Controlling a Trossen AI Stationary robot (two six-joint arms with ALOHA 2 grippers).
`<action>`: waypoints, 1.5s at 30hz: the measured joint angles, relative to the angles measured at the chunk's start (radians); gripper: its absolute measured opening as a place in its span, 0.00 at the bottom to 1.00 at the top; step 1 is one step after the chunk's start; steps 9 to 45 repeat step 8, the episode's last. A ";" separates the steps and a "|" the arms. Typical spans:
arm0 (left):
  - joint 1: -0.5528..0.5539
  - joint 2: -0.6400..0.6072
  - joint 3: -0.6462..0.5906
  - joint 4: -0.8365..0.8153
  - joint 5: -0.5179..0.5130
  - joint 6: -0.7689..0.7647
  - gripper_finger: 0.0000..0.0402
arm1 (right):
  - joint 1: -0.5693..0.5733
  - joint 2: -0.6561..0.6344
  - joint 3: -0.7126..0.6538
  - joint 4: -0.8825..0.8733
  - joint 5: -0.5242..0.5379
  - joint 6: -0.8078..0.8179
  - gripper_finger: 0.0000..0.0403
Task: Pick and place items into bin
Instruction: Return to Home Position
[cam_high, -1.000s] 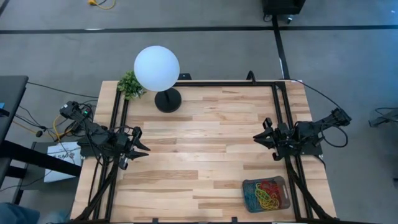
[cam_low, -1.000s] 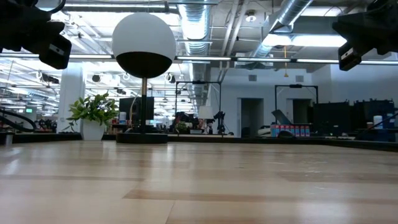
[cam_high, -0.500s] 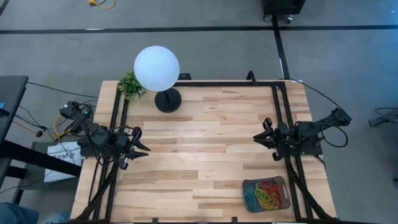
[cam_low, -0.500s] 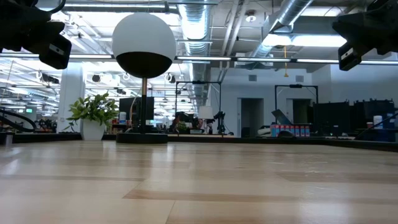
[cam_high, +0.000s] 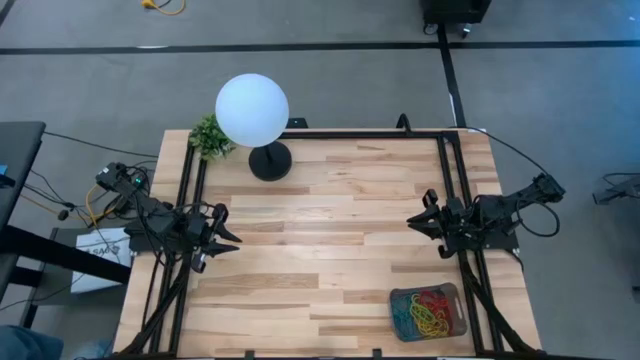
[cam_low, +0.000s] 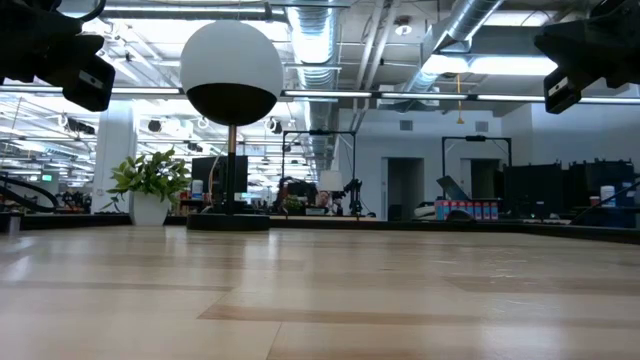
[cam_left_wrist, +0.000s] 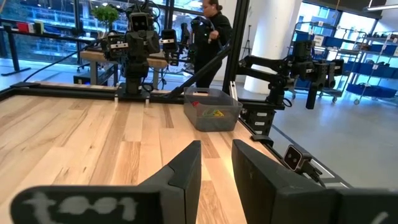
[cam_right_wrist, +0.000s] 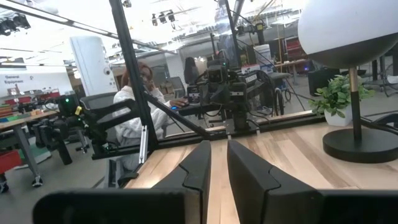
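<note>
I see a small dark grey mesh bin in the worktop's near right corner, full of tangled red, yellow and grey-blue rubber bands. My left pincer and right pincer are narrowly parted and empty.

Wooden table, mesh bin, globe lamp

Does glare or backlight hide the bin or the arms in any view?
High view: even light; the bin and its bands read plainly, with the left arm and right arm parked at the side edges of the table. Low view: bright ceiling lights turn both arms into dark shapes in the top corners; sheen on the table; no bin in frame. Left wrist view: bright room behind, bin legible.
</note>
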 joint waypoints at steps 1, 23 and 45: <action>0.000 0.000 0.000 0.000 0.000 0.001 0.20 | 0.000 0.000 0.000 0.000 0.000 0.000 0.12; 0.000 0.000 0.000 0.000 0.000 0.004 0.20 | 0.000 0.000 0.000 0.000 0.000 0.000 0.12; 0.000 0.000 0.000 0.000 0.000 0.004 0.20 | 0.000 0.000 0.000 0.000 0.000 0.000 0.12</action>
